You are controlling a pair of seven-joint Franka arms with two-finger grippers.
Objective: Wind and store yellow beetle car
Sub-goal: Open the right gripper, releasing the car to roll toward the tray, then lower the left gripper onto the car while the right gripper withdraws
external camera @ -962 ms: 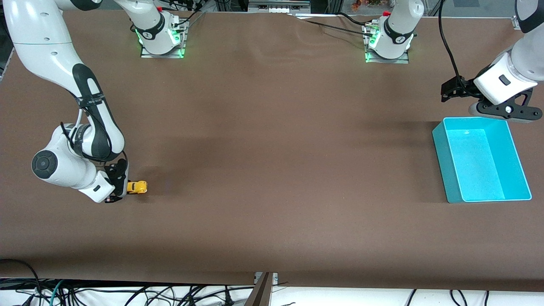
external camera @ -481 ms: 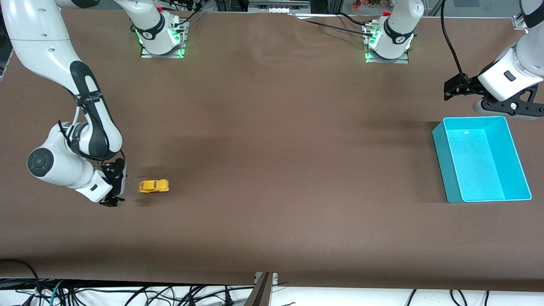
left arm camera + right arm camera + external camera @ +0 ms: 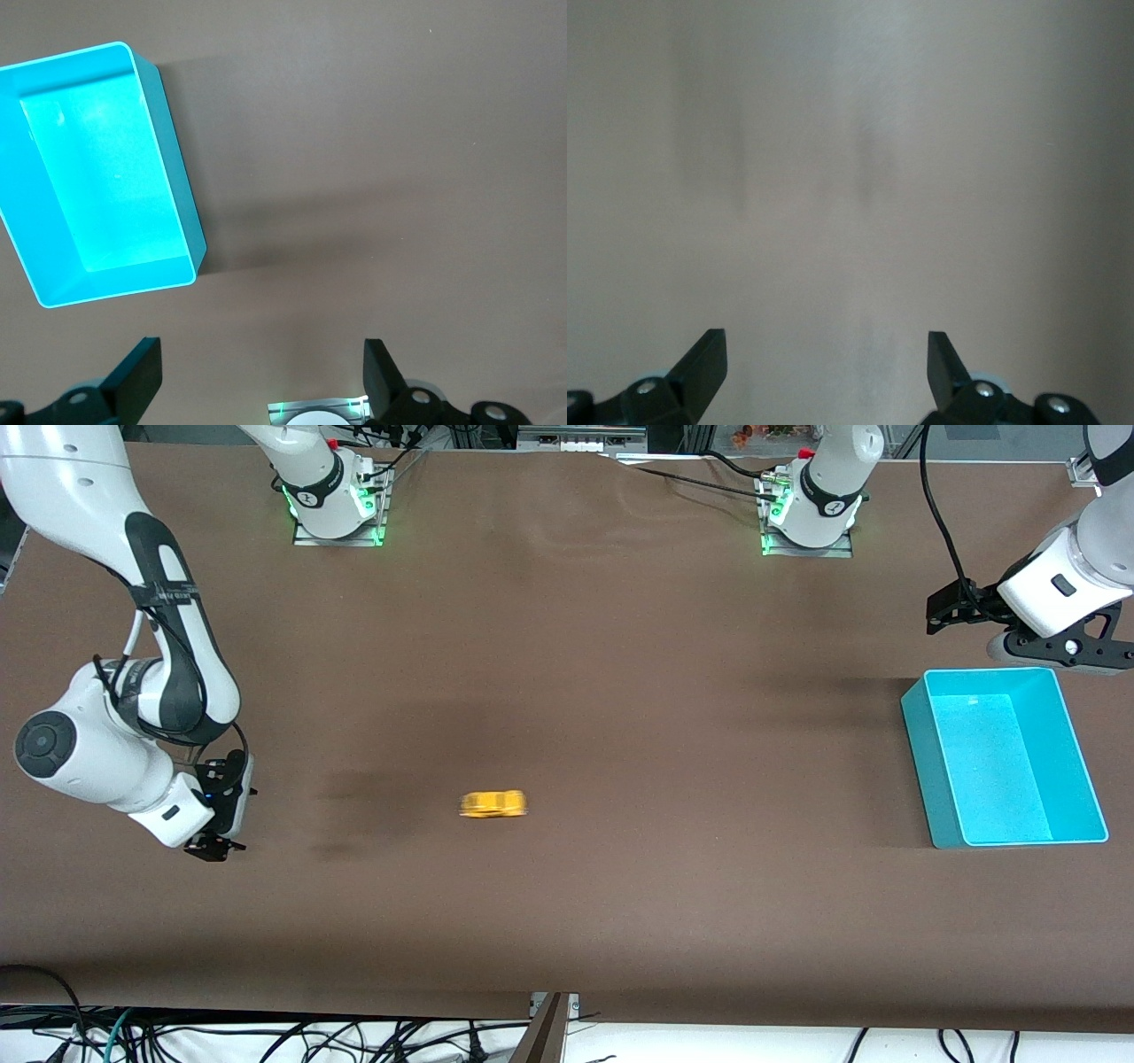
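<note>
The yellow beetle car (image 3: pixel 493 804) is on the brown table, blurred, free of both grippers, about midway along the table. My right gripper (image 3: pixel 215 844) is open and empty, low over the table at the right arm's end, well away from the car; its wrist view (image 3: pixel 826 354) shows only bare table. My left gripper (image 3: pixel 941 613) is open and empty above the table beside the teal bin (image 3: pixel 920 735), which stands empty at the left arm's end. The bin also shows in the left wrist view (image 3: pixel 168 133), with the left gripper (image 3: pixel 261 372) clear of it.
The two arm bases (image 3: pixel 335 505) (image 3: pixel 808 514) stand at the table's edge farthest from the front camera. The table's front edge runs along (image 3: pixel 567 1005), with cables below it.
The car left my right gripper and rolled along the table toward the left arm's end. My right gripper opened and drew back from it. The left arm held still.
</note>
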